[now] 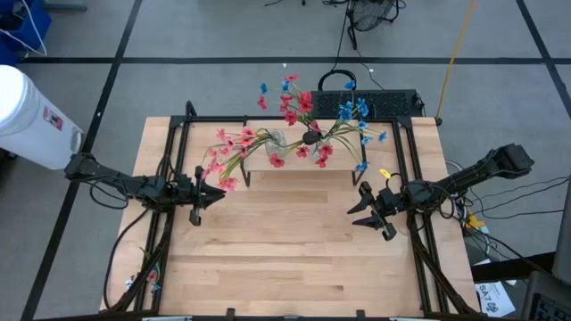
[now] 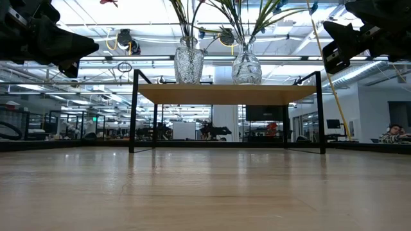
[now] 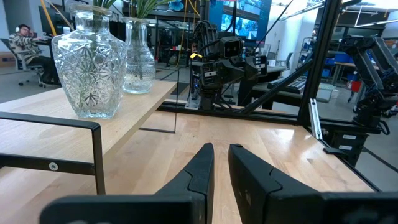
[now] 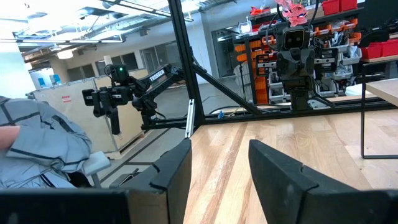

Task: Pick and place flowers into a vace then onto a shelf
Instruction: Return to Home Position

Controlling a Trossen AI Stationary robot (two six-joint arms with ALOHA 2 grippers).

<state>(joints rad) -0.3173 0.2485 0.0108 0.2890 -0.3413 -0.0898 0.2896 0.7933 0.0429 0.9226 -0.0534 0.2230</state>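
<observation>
From above, the shelf (image 1: 290, 166) stands at the far side of the table. On it are two glass vases, the left vase (image 1: 275, 140) and the right vase (image 1: 310, 136). The pink flowers (image 1: 227, 152) spill out to the left, the red flowers (image 1: 294, 105) lean away from us and the blue flowers (image 1: 352, 109) fan to the right. Exactly which stem enters which neck we cannot quite trace here. The left gripper (image 1: 214, 192) and the right gripper (image 1: 359, 207) hang over bare tabletop on either side, well apart from the shelf.

At table height, both vases sit upright on the board with green stems rising from them, and neither arm is near them.

The left wrist view shows that gripper's fingers narrowly parted with nothing between them. The cut-glass vases stand off to one side.

The right wrist view shows its fingers partly open, also empty. A person's grey sleeve (image 4: 37, 149) is visible beside the table.

We judge the sprays light and springy, with thin stems that could slip or bend in a grip. They are best pinched low on the stem, clear of the soft blossoms. The vases look heavy, slick and breakable, and a nudge to the stems could tip them.
</observation>
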